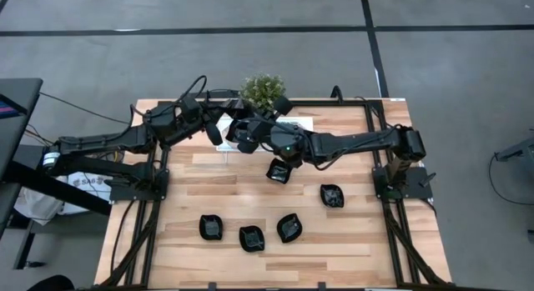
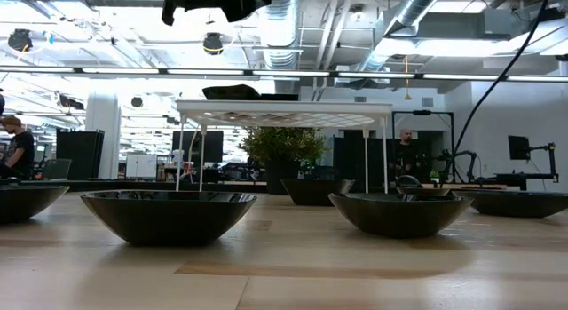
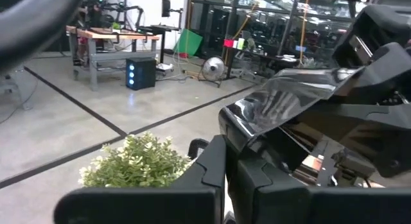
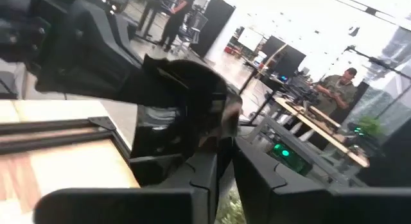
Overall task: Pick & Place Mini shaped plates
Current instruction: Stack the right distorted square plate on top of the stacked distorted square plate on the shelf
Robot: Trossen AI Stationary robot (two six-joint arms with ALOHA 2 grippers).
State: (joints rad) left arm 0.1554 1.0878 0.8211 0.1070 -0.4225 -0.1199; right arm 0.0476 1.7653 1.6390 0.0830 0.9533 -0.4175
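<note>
Left gripper [image 1: 219, 128] is clenched on a black mini plate [image 3: 289, 99], held up over the white tray [image 1: 302, 122] at the table's [image 1: 350, 249] far edge beside the green plant [image 1: 264, 89]. The right gripper [image 1: 244, 134] meets it there; whether its claw grips or has let go, I cannot tell. One dark plate [image 2: 244, 92] lies on the tray. Five more plates sit on the table: three [image 1: 211, 228] in a front row, two [image 1: 331, 195] farther back.
</note>
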